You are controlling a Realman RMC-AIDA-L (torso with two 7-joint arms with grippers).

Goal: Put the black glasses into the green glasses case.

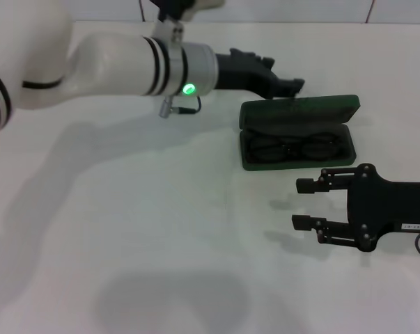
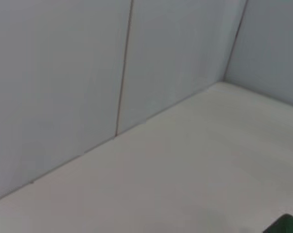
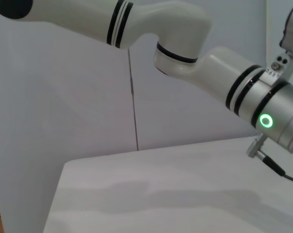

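White tabletop (image 1: 161, 229) all around on my feed, with pale wall panels (image 2: 63, 73) behind it. Nearest to me is the right gripper (image 1: 304, 203), sitting low on the right side of the head view, its two fingers spread apart with nothing between them, pointing left and just short of the case.

Just past it is the green glasses case (image 1: 297, 132), lid flipped up and leaning back. The black glasses (image 1: 293, 149) are lying inside the tray of the case, folded up as far as I can make out against the dark lining.

Farther back, the left gripper (image 1: 293, 87) reaches in from the left and sits right at the top edge of the open lid. Its fingers are spread, not pinched together. My left wrist view only catches a green corner of the case.
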